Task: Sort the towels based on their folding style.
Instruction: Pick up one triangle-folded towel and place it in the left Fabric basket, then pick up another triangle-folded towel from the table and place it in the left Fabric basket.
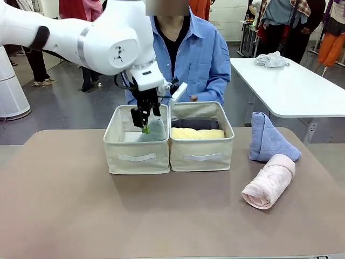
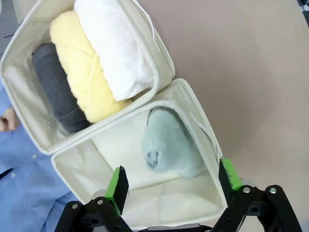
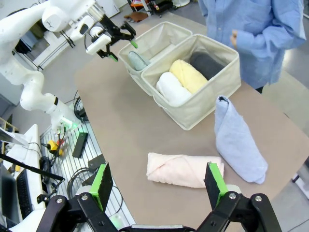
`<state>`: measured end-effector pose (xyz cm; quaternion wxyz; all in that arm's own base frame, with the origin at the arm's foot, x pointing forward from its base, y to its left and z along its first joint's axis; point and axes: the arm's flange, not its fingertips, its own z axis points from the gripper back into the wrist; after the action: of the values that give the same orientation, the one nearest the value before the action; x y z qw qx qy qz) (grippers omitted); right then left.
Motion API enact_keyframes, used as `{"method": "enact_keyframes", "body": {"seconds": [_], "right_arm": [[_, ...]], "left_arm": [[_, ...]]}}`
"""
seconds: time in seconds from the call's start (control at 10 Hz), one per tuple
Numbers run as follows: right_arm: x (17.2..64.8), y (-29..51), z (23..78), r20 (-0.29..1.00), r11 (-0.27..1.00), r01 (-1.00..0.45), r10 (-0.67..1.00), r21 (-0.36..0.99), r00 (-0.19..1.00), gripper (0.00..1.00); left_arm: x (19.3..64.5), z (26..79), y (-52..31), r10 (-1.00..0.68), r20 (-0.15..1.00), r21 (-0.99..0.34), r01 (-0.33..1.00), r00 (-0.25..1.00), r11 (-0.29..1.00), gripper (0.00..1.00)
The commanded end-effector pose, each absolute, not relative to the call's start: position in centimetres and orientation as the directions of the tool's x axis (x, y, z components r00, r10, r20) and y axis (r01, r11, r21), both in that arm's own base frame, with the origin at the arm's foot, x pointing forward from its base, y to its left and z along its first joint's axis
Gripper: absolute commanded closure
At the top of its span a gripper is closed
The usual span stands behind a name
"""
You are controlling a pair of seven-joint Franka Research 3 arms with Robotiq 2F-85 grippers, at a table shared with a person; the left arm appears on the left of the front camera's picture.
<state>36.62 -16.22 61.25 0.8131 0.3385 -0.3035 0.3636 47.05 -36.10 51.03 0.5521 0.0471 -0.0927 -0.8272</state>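
My left gripper (image 1: pixel 145 123) hangs open over the left beige box (image 1: pixel 136 156), its fingers (image 2: pixel 118 182) apart above the pale green triangle towel (image 2: pixel 170 145) that lies inside, leaning on the box wall. In the right box (image 1: pixel 201 154) lie the dark grey roll (image 2: pixel 55 87), the yellow roll (image 2: pixel 87 67) and the white roll (image 2: pixel 116 46) side by side. The blue triangle towel (image 1: pixel 268 139) stands on the table at the right, with the pink roll (image 1: pixel 269 181) lying just in front of it. My right gripper (image 3: pixel 159 186) is open off to the side, tilted toward the pink roll (image 3: pixel 183 169).
A person in a blue shirt (image 1: pixel 197 54) stands right behind the boxes, one hand (image 1: pixel 193 99) near the right box's rim. A white table (image 1: pixel 291 86) with a cloth bundle (image 1: pixel 271 60) stands at the back right. The brown table (image 1: pixel 64 216) has free room at front and left.
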Motion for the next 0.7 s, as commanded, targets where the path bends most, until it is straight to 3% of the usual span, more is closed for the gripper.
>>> {"method": "enact_keyframes", "body": {"seconds": [0.0,0.4,0.6], "right_arm": [[36.7,-16.3,61.2,0.755,0.491,-0.806,0.375,0.329,0.537,0.00],[36.7,-16.3,61.2,0.755,0.491,-0.806,0.375,0.329,0.537,0.00],[36.7,-16.3,61.2,0.755,0.491,-0.806,0.375,0.329,0.537,0.00]], "left_arm": [[44.5,56.4,-31.5,-0.918,0.105,0.227,0.908,-0.383,-0.353,0.02],[39.3,62.5,-18.8,-0.854,0.336,0.303,0.904,-0.398,-0.302,0.00],[37.9,61.7,-11.7,-0.868,0.414,0.293,0.943,-0.275,-0.159,0.00]]}}
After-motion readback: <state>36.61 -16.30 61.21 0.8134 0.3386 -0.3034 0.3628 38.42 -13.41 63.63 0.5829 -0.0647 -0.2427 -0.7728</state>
